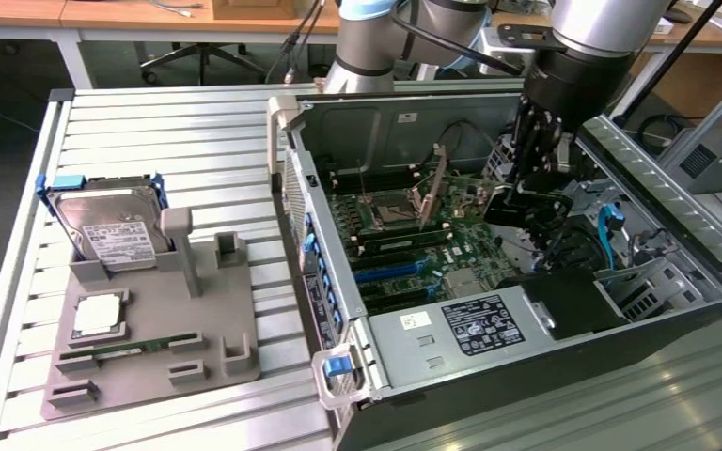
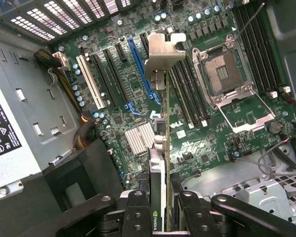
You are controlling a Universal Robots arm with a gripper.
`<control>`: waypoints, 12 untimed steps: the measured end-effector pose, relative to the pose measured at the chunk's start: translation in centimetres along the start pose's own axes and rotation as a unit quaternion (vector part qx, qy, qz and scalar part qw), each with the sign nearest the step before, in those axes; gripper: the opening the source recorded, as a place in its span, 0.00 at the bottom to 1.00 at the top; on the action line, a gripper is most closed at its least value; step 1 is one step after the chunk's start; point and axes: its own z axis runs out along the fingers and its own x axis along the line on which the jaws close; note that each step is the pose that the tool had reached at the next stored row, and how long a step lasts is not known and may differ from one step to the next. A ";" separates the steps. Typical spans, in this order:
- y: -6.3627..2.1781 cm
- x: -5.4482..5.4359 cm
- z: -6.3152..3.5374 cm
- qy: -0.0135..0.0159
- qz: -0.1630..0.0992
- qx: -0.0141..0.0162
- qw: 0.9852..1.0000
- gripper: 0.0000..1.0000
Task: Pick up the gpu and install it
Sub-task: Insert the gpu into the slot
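At the exterior view's left, a grey fixture tray (image 1: 217, 362) is sitting on the slatted table (image 1: 148, 122) and carrying three parts. One silver hard drive (image 1: 110, 225) with a blue frame is standing upright in its far slot. One square silver chip (image 1: 98, 317) is lying flat in front of it. One slim green memory stick (image 1: 135, 348) is lying in a groove near the tray's front.

Toward the middle, one open computer case (image 1: 289, 160) is lying on its side, showing one green motherboard (image 1: 443, 249) and one grey power supply (image 1: 474, 329) at its near end.

Further right, the gripper (image 1: 525, 202) is reaching down inside the case. In the wrist view, its two black fingers (image 2: 138, 207) are clamping the gpu (image 2: 160, 163) from both sides. The card is hanging edge-on over the motherboard's expansion slots, beside the one blue slot (image 2: 140, 64), its silver bracket (image 2: 163, 54) pointing away from the gripper (image 2: 160, 205). Whether its lower edge is touching a slot, I cannot tell.
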 end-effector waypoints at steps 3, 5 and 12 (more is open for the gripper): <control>0.00 0.0 0.02 0.000 -0.005 0.000 1.000 0.27; 0.00 0.0 0.03 0.000 -0.008 0.001 1.000 0.27; 0.01 0.0 0.09 0.001 -0.023 0.002 1.000 0.27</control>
